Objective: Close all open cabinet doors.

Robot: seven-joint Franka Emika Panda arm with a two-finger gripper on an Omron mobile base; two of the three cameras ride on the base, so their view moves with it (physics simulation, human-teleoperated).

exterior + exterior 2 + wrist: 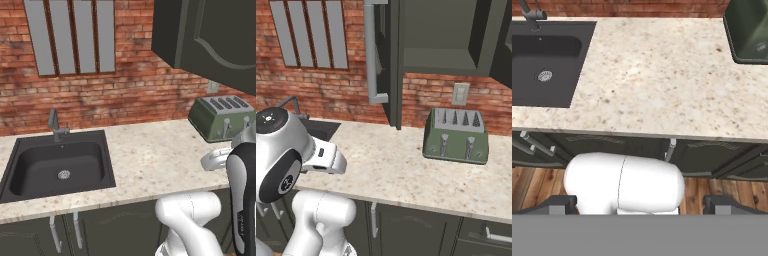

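Observation:
Two cabinet doors of the wall cabinet stand open. The left door swings out over the counter, edge-on in the right base view, with its long grey bar handle. Its arched raised moulding shows in the left base view on the left door. The right door is swung out at the upper right, and the cabinet's bare shelf shows between them. My gripper hangs low in front of the counter, far below the doors. Its fingertips stand wide apart, open, with nothing between them.
A green toaster sits on the speckled counter under the open cabinet. A dark sink with a faucet lies to the left. A wall outlet is behind the toaster. Dark under-counter doors run below.

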